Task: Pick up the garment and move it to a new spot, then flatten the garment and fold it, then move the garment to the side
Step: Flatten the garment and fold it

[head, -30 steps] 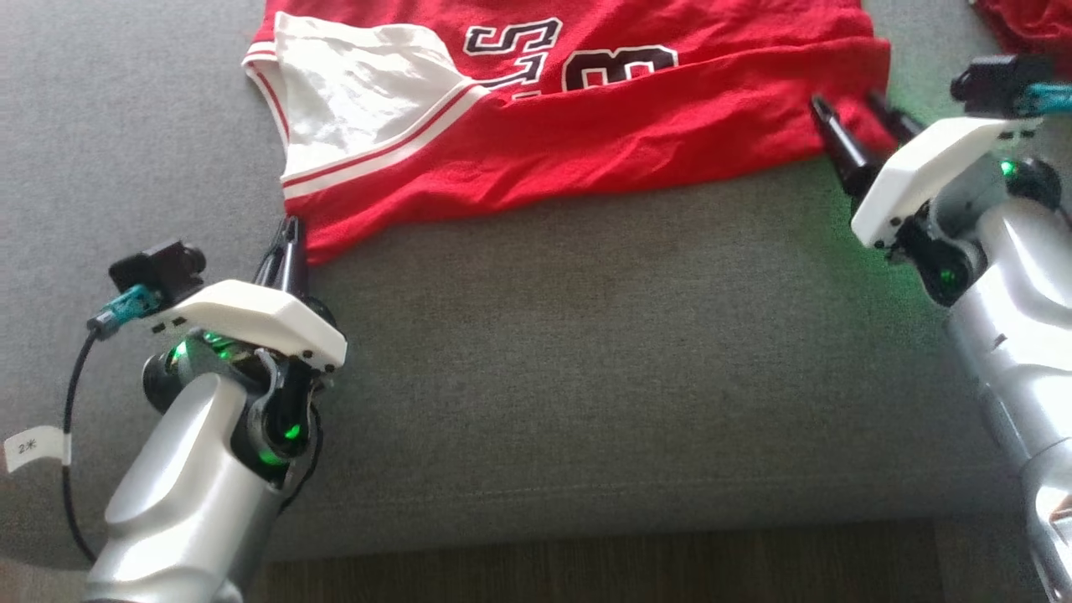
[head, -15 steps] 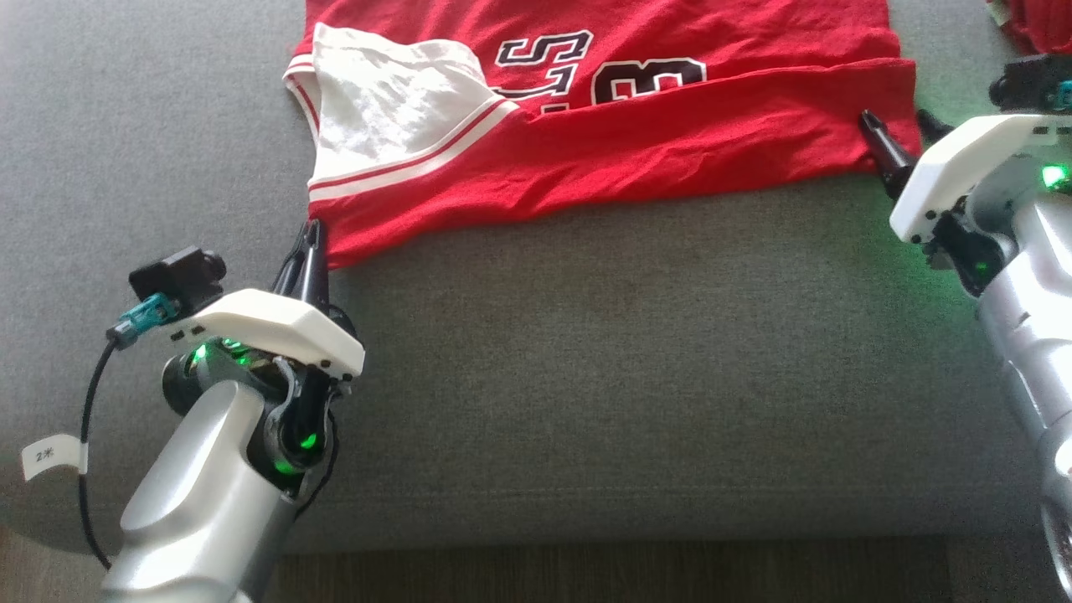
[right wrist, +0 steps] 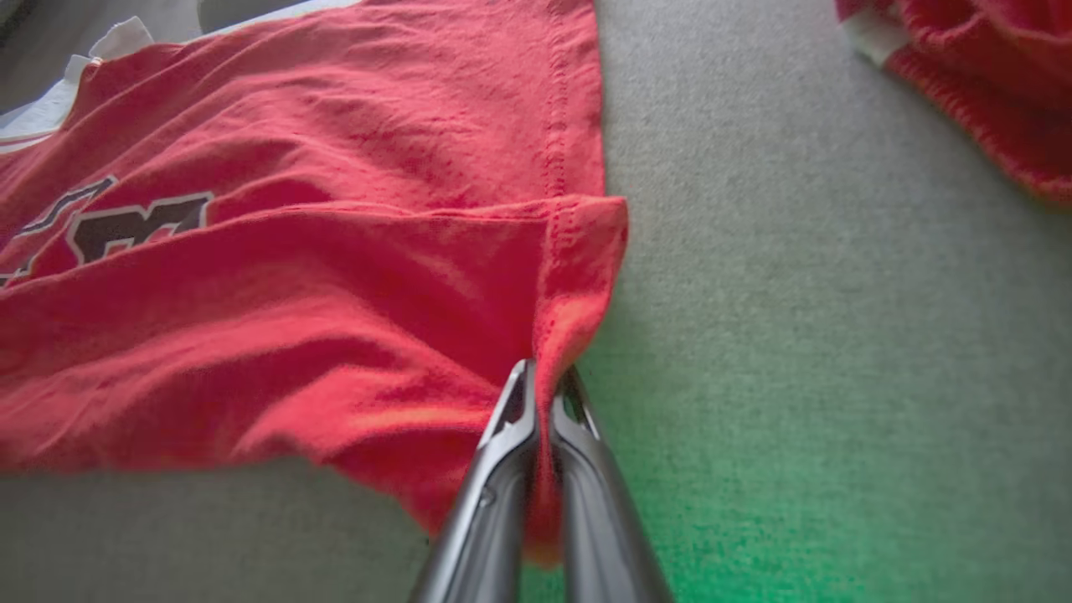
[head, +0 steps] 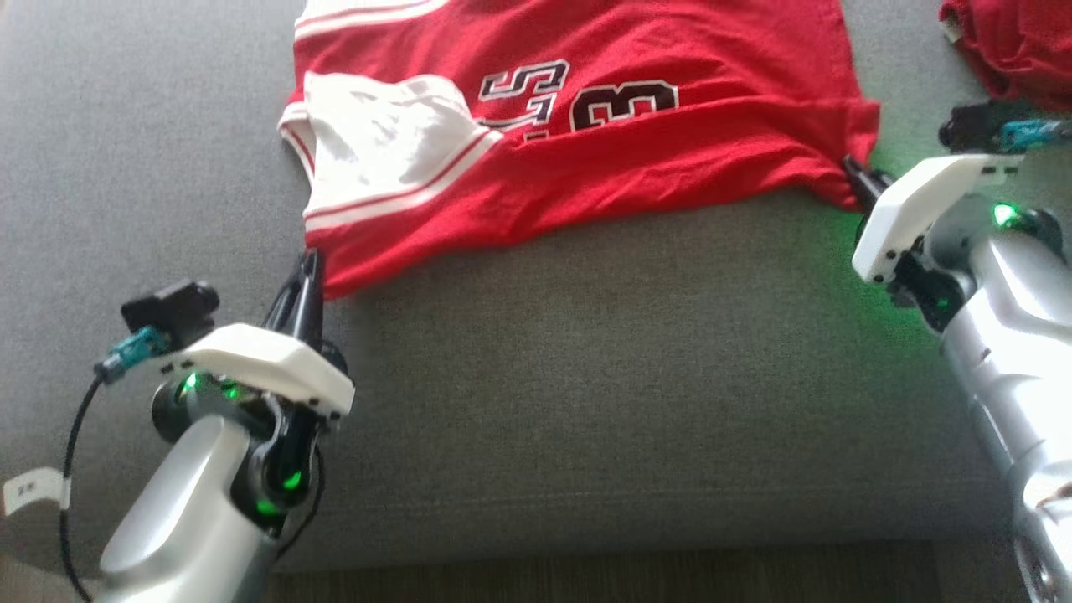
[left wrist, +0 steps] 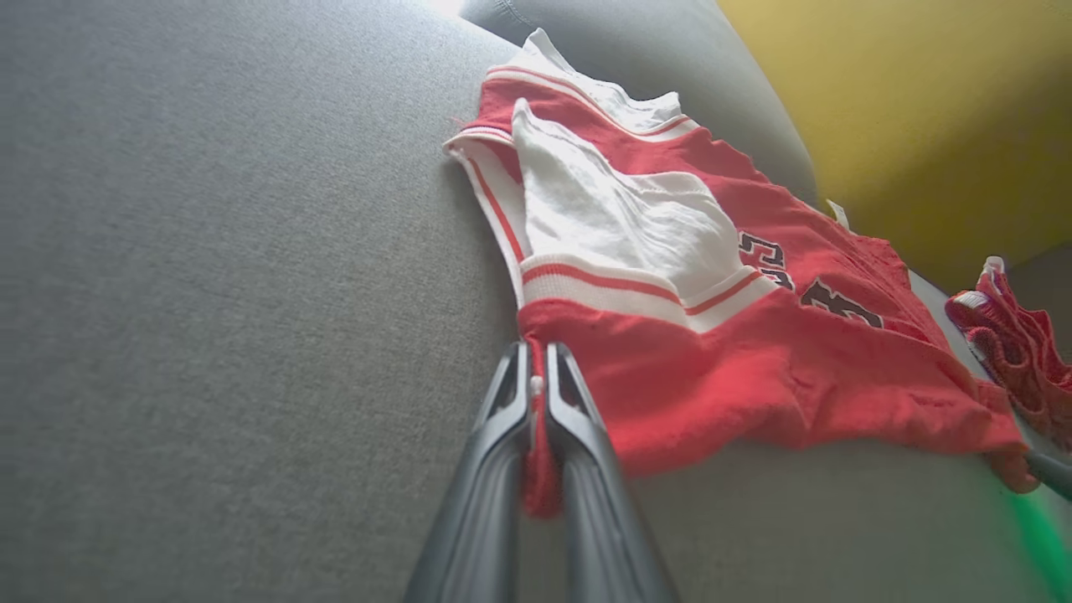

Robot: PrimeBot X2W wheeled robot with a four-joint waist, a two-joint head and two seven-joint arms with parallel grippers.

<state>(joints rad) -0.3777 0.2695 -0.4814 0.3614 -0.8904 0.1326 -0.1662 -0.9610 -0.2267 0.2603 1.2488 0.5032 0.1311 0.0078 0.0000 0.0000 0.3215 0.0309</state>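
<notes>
A red jersey [head: 636, 159], partly doubled over on a grey cushion [head: 586, 377], is pinched at its two near corners by the closed fingers of the left gripper [head: 311, 263] and right gripper [head: 852, 169]; folding seems unfinished, and the move aside is not yet made.

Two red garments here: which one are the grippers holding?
The spread jersey with black lettering: the left gripper pinches its near left corner, the right gripper its near right corner. The bunched red garment at far right lies apart, untouched.
</notes>
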